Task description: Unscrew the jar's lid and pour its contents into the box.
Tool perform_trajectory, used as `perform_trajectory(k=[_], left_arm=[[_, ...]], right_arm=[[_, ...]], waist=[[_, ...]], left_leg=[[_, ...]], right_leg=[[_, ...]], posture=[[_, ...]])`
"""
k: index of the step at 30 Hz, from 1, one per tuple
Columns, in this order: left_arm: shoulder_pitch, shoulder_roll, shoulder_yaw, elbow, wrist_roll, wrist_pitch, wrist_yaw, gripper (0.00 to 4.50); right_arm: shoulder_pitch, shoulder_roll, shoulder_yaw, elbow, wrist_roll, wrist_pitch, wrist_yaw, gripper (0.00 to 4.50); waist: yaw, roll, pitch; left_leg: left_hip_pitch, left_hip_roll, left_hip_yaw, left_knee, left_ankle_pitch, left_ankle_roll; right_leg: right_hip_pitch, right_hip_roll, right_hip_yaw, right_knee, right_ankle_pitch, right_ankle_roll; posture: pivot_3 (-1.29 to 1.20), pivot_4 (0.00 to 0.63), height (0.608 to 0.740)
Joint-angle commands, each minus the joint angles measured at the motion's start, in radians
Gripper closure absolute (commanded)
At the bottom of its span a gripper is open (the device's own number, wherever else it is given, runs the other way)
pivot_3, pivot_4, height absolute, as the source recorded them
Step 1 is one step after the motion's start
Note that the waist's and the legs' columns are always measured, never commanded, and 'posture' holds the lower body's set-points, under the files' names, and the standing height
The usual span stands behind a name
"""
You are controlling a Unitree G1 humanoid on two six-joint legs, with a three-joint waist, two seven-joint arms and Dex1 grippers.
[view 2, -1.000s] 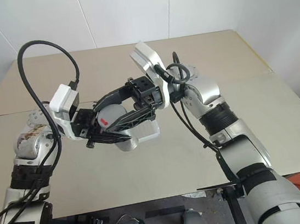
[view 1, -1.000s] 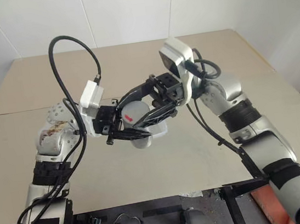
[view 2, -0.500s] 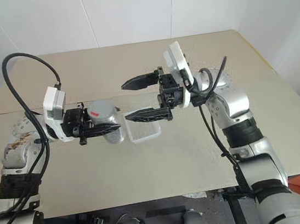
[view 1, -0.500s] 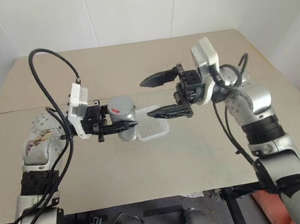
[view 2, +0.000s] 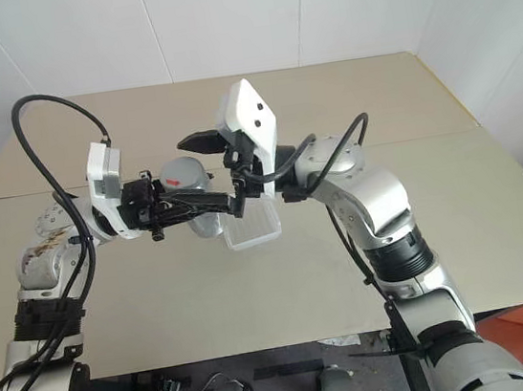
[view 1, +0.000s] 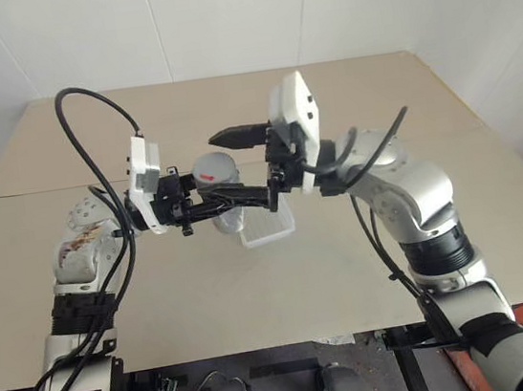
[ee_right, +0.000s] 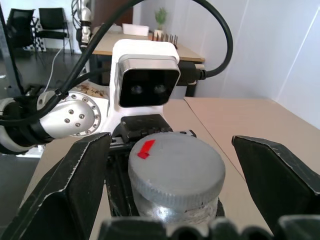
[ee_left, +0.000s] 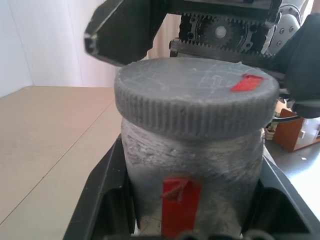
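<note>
A beige table (view 1: 368, 268) stands against white walls. Above its centre the left gripper (view 1: 212, 204) is clamped on the jar (view 1: 221, 196), holding it upright in the air. The lid (view 1: 214, 169) sits on the jar, a red patch on its top. The right gripper (view 1: 243, 166) reaches in from 3 o'clock with jaws spread wide, one finger at 12 o'clock of the lid and one at 6 o'clock, neither touching it. The box (view 1: 267, 225) lies on the table just at 4 o'clock of the jar, partly under the grippers, and looks empty. Judged progress: the jar is lifted and presented; the lid has not yet been removed; unscrewing and pouring remain. The contents are hidden inside. The jar carries a red strip on its side; no writing or brand can be read.
</note>
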Motion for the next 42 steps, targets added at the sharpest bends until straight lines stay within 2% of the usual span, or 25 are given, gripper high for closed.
perform_trajectory(k=[1,8,18,32,42], left_arm=[[-0.022,0.009,0.018,-0.030,-0.021,0.001,-0.008,2.46],[-0.020,0.025,0.021,-0.030,-0.029,-0.001,-0.040,2.46],[0.000,0.062,0.047,-0.040,-0.070,0.003,-0.119,2.46],[0.047,0.131,0.088,-0.047,-0.132,0.035,-0.214,2.46],[-0.013,0.084,0.056,0.031,-0.091,-0.001,-0.199,2.46]], right_arm=[[-0.050,0.026,0.001,0.009,-0.020,-0.008,-0.018,0.01],[-0.093,0.061,-0.015,0.116,-0.045,-0.022,-0.015,0.01],[-0.078,0.010,-0.053,0.142,-0.032,-0.040,0.061,0.01],[-0.016,-0.115,-0.132,0.119,0.016,-0.048,0.123,0.01],[0.017,-0.138,-0.126,-0.036,0.089,-0.006,0.168,0.01]], waist=[[-0.001,0.000,0.000],[-0.003,0.000,0.000],[-0.003,0.000,0.000],[0.000,0.000,0.000],[-0.001,0.000,0.000]], left_leg=[[0.000,0.000,0.000,0.000,0.000,0.000],[0.000,0.000,0.000,0.000,0.000,0.000],[0.000,0.000,0.000,0.000,0.000,0.000],[0.000,0.000,0.000,0.000,0.000,0.000],[0.000,0.000,0.000,0.000,0.000,0.000]], right_leg=[[0.000,0.000,0.000,0.000,0.000,0.000],[0.000,0.000,0.000,0.000,0.000,0.000],[0.000,0.000,0.000,0.000,0.000,0.000],[0.000,0.000,0.000,-0.002,0.000,0.000],[0.000,0.000,0.000,-0.002,0.000,0.000]], posture=[[0.00,0.150,0.740],[0.00,0.150,0.740],[0.00,0.150,0.740],[0.00,0.150,0.740],[0.00,0.150,0.740]])
